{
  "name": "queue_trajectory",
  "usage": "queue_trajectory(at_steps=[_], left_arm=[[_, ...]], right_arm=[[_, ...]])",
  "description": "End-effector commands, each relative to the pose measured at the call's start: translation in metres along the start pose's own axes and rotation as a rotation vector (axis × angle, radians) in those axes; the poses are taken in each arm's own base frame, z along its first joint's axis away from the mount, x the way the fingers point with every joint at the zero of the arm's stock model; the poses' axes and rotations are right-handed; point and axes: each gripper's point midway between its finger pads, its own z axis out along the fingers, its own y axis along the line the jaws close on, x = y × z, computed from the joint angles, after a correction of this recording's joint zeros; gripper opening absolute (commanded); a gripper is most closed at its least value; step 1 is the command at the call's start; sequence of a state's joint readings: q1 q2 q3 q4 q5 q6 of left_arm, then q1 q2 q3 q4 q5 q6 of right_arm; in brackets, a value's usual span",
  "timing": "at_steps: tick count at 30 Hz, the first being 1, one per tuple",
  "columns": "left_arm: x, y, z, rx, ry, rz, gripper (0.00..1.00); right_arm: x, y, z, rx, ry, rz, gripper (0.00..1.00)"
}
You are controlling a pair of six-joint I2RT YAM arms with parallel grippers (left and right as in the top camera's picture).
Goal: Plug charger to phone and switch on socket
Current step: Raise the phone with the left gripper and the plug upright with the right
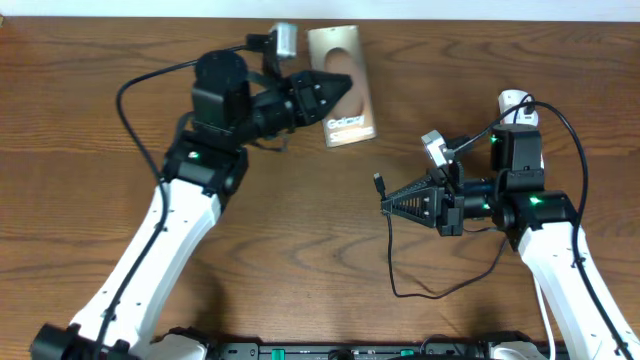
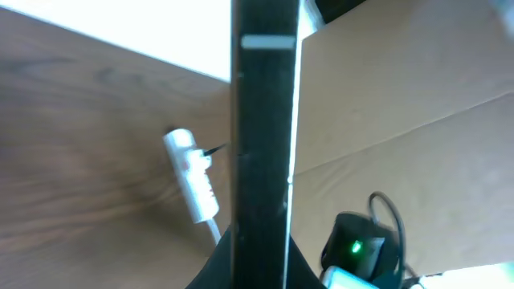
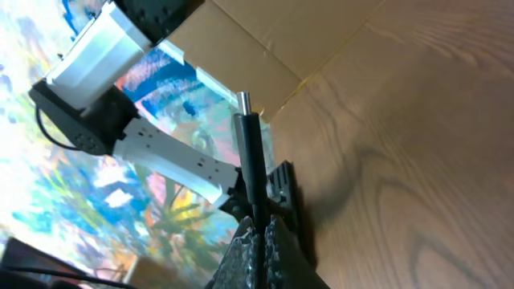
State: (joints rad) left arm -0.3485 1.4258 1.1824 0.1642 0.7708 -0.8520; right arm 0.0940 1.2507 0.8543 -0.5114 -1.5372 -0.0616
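Note:
The phone is at the back centre of the wooden table, bronze-grey with a pale oval and white "Galaxy" text. My left gripper is shut on its side. In the left wrist view the phone shows edge-on as a dark bar rising from the jaws. My right gripper is shut on the charger's connector, held above the table right of centre. Its thin cable loops down behind. The right wrist view shows the connector upright between the jaws. The socket is partly hidden by the right arm; it also shows in the left wrist view.
A cardboard wall stands beyond the table. The right arm, with a green light, shows in the left wrist view. Bare wood lies between the two arms. A colourful backdrop fills the left of the right wrist view.

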Motion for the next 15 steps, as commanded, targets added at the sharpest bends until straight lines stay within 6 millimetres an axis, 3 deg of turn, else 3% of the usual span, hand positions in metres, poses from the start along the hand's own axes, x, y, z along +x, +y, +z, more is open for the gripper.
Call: queue_trajectory(at_steps=[1,8,15], left_arm=[[-0.004,-0.015,0.008,0.053,-0.019,-0.065,0.07],[0.007,-0.028,0.018,0.098,0.018,-0.078,0.07],[0.008,-0.059,0.021,0.205,0.005,-0.024,0.07]], right_arm=[[-0.004,0.002,-0.005,-0.009,-0.017,0.061,0.01],[-0.017,-0.005,-0.019,0.028,-0.060,0.034,0.01],[-0.029,-0.003,-0.019,0.028,-0.062,0.006,0.01]])
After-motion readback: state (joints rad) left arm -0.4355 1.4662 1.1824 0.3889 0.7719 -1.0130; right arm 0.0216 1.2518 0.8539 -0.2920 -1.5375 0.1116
